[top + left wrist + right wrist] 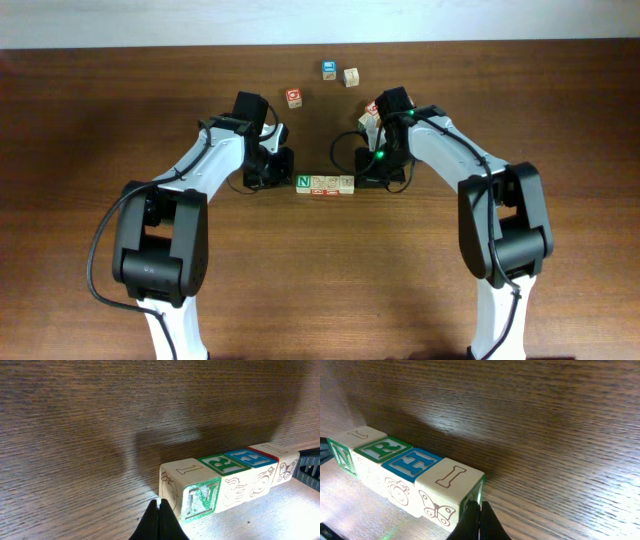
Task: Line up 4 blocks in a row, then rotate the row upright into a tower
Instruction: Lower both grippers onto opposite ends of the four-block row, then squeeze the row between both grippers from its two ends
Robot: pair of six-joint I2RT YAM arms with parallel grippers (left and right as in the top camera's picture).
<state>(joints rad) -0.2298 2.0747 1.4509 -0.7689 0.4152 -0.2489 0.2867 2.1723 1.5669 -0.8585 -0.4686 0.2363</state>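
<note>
Well, from above, a row of four blocks [325, 184] sits in the middle of the brown counter [320, 290], and only a green N can be read there. The wrist views come in close and show more. The N block [200, 497] has a green N on top and a thin "I" on its back side. Next is the R block [220, 463] with a green R on its back side. Then comes the blue-letter block [250, 457], whose letter looks like an H. Last is the butterfly block [445, 492], with a brown "I" on its back side. All four touch side by side.

Both arms bend in low from the sides. The left gripper [159, 506] is clenched with nothing in it, just beside the N block. The right gripper [480, 506] is clenched and empty too, just beside the butterfly block. Only the top view shows a red O cube [294, 97], a blue cube [328, 69] and a tan cube [351, 77] farther back.
</note>
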